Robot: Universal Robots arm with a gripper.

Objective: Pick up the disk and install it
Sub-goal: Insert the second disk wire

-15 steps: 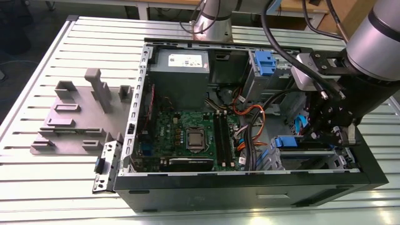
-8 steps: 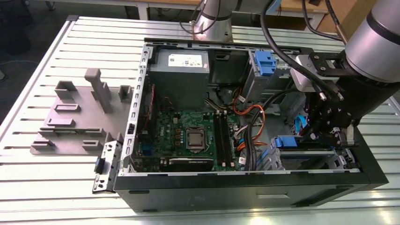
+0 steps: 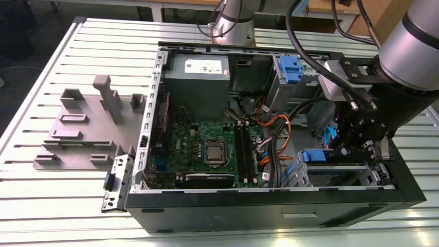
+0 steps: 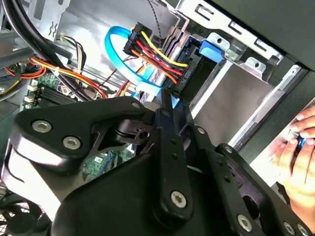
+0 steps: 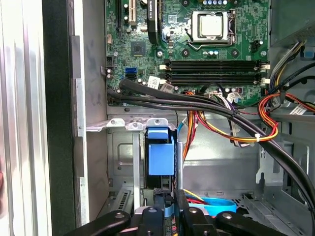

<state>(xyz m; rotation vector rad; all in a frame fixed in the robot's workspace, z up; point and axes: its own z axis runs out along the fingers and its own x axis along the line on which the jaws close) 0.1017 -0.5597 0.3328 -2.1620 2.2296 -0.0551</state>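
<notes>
The disk (image 5: pixel 161 157) stands on edge in the metal drive bay at the case's lower corner, its blue carrier tab (image 4: pixel 214 49) at the end far from me. In the exterior view the disk's blue carrier (image 3: pixel 314 156) sits low on the view's right, just left of my gripper (image 3: pixel 357 152). My gripper (image 5: pixel 167 205) is down inside the case with its fingers (image 5: pixel 179 201) close together on the disk's near edge. The second wrist view shows the gripper (image 4: pixel 170 105) reaching toward the bay; most of the disk's body is hidden.
Thick black cables (image 5: pixel 197 103) and red-yellow-orange power wires (image 4: pixel 157 54) cross just above the bay. A blue data cable (image 4: pixel 115 54) loops nearby. The motherboard (image 3: pixel 205 149), power supply (image 3: pixel 199 69) and an upper blue bracket (image 3: pixel 291 69) share the case. A person's hand (image 4: pixel 300 147) is outside the case wall.
</notes>
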